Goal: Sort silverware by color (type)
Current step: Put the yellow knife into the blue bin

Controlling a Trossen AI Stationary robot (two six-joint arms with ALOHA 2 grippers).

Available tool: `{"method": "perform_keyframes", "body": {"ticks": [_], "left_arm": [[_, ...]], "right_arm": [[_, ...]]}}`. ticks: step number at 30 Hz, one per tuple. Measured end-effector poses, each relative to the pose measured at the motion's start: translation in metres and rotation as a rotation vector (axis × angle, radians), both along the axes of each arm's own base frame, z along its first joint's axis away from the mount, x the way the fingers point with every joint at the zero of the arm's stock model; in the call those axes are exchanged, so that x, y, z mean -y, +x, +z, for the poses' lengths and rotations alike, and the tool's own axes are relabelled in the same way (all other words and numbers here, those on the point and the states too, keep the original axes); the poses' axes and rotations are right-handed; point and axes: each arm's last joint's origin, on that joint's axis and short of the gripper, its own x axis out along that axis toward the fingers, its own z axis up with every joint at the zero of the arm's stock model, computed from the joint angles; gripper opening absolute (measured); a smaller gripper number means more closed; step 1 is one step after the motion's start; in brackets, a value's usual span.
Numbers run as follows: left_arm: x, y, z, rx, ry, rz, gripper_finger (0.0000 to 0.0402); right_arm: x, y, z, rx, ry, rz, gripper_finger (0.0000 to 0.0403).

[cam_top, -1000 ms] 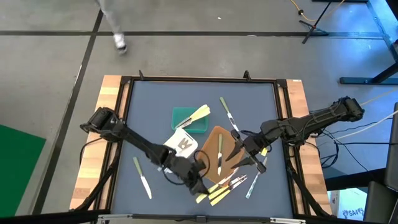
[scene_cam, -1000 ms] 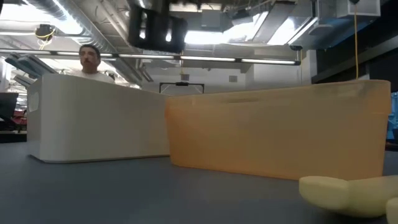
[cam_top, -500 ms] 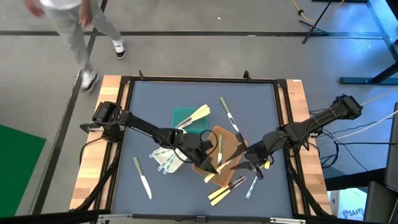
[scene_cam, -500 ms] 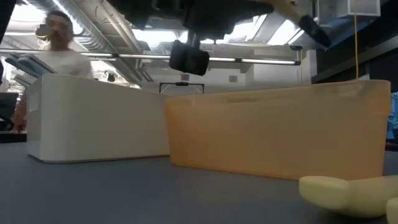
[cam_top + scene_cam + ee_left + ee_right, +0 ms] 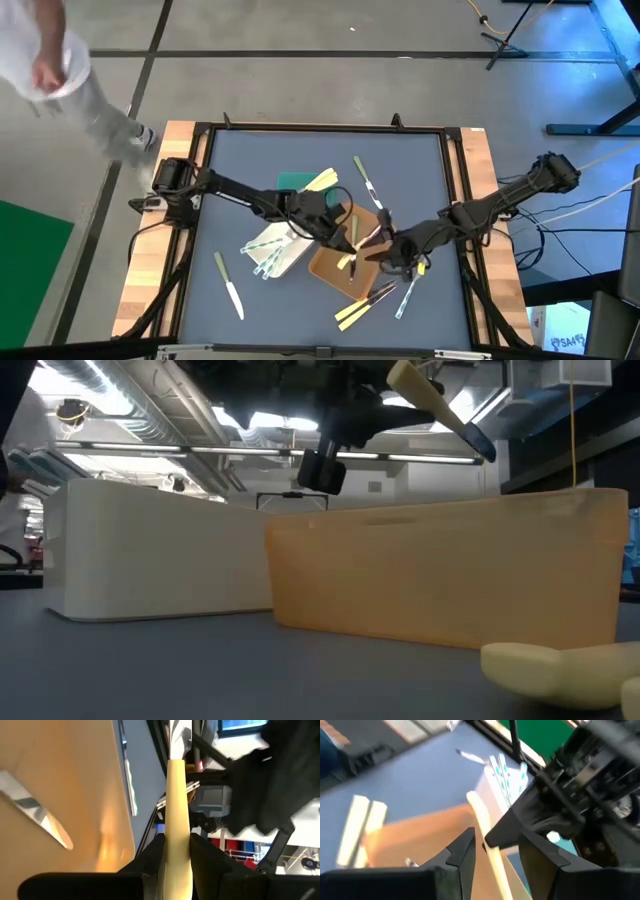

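My left gripper [image 5: 348, 243] [image 5: 177, 839] hangs over the brown tray [image 5: 335, 268] [image 5: 450, 575], shut on a pale cream-yellow utensil [image 5: 178, 795] [image 5: 430, 400]. My right gripper [image 5: 380, 250] [image 5: 497, 840] faces it from the right. Its fingers are open and stand on either side of that utensil [image 5: 481, 817] without touching it. A silvery utensil [image 5: 35, 815] lies in the brown tray. The white tray [image 5: 278, 252] holds translucent utensils, and the green tray [image 5: 293, 183] holds cream ones [image 5: 322, 181]. My left gripper pinches the cream utensil's shaft [image 5: 178, 865] between its two fingers. The utensil runs along the fingers and sticks out well past their tips. It is lifted clear above the brown tray and slants in the low view, with its outer end [image 5: 478, 445] lower.
Loose utensils lie on the mat: a green-handled knife [image 5: 228, 285] at the near left, one [image 5: 367, 185] toward the far side, and a cluster [image 5: 365, 300] by the near edge. A person [image 5: 60, 70] walks past the table's far left corner.
My left gripper has swung from the near edge toward the far and right side, carrying the cream utensil to above the brown tray. My right gripper has rolled and come to face it. The person has walked leftward behind the table.
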Motion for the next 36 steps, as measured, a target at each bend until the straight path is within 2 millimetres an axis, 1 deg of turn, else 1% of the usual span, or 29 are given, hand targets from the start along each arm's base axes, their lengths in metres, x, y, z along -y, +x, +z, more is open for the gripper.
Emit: {"method": "perform_keyframes", "body": {"ticks": [5, 13, 19, 27, 31, 36], "left_arm": [[-0.005, 0.001, 0.002, 0.021, -0.002, 0.012, 0.0065], [-0.006, 0.001, 0.002, 0.026, -0.003, 0.010, 0.0065], [-0.005, 0.001, 0.002, 0.025, -0.009, -0.009, 0.0065], [-0.005, 0.001, 0.002, 0.026, -0.007, -0.009, 0.0065], [-0.005, 0.001, 0.002, 0.026, -0.007, -0.009, 0.0065], [-0.005, 0.001, 0.002, 0.027, -0.007, -0.009, 0.0065]], "right_arm": [[-0.001, 0.008, -0.013, -0.025, -0.119, -0.068, 0.0138], [-0.002, 0.015, -0.027, -0.071, -0.204, -0.095, 0.0138], [0.000, 0.015, -0.032, -0.088, -0.258, -0.153, 0.0138], [0.000, 0.015, -0.032, -0.085, -0.265, -0.167, 0.0137], [0.000, 0.015, -0.032, -0.085, -0.266, -0.167, 0.0117], [0.000, 0.015, -0.032, -0.090, -0.268, -0.165, 0.0066]]}}
